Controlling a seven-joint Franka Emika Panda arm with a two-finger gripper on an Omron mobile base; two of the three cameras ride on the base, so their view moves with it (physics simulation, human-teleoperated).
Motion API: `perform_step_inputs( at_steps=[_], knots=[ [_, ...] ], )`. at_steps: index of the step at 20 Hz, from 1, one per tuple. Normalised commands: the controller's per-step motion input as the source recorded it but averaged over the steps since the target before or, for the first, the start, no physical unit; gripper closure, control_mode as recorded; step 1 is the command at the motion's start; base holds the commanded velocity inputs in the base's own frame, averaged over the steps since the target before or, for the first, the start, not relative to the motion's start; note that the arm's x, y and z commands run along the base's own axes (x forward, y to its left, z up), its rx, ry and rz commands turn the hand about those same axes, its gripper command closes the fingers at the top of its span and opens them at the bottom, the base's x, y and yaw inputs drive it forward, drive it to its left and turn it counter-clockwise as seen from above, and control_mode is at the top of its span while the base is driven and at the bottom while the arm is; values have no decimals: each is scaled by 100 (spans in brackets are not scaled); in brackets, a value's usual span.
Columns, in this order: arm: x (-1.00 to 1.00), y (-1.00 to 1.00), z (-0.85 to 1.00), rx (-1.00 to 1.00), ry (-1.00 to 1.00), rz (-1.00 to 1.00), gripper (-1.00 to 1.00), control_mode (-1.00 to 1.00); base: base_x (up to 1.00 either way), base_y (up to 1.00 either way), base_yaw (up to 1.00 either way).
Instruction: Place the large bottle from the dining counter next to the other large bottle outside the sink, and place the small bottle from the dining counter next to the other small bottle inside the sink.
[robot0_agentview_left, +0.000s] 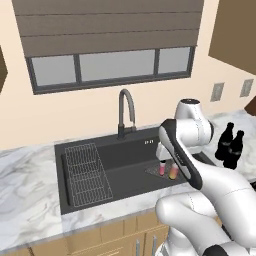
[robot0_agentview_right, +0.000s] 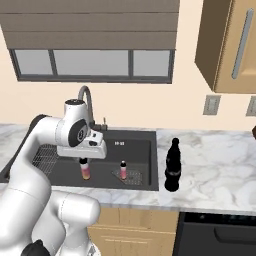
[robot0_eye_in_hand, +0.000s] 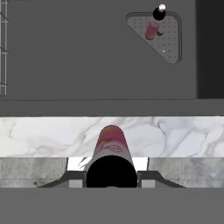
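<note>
Your gripper (robot0_eye_in_hand: 112, 186) squeezes the small bottle (robot0_agentview_right: 85, 169) tight, up over the counter strip in front of the sink, near the other small bottle (robot0_agentview_right: 123, 169).

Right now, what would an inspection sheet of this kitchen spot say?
Surface: marble counter around dark sink.
Job's things: small bottle held upright over the counter's front strip; other small bottle standing on the drain mat; two large bottles side by side outside the sink.
Clutter: wire rack.
Grippers: gripper shut on small bottle.
Cables: nothing seen.
Surroundings: faucet, window, wall outlets.
</note>
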Motion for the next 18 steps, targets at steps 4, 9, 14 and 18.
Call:
perform_step_inputs(
  at_steps=[4,9,14,18],
  knots=[
    [3,2,0,0,0,0,100,-100,0,0,0],
    [47,26,-2,0,0,-2,100,-100,0,0,0],
    [73,17,-5,0,1,-1,100,-100,0,0,0],
    [46,10,-10,0,0,0,100,-100,0,0,0]
  ],
)
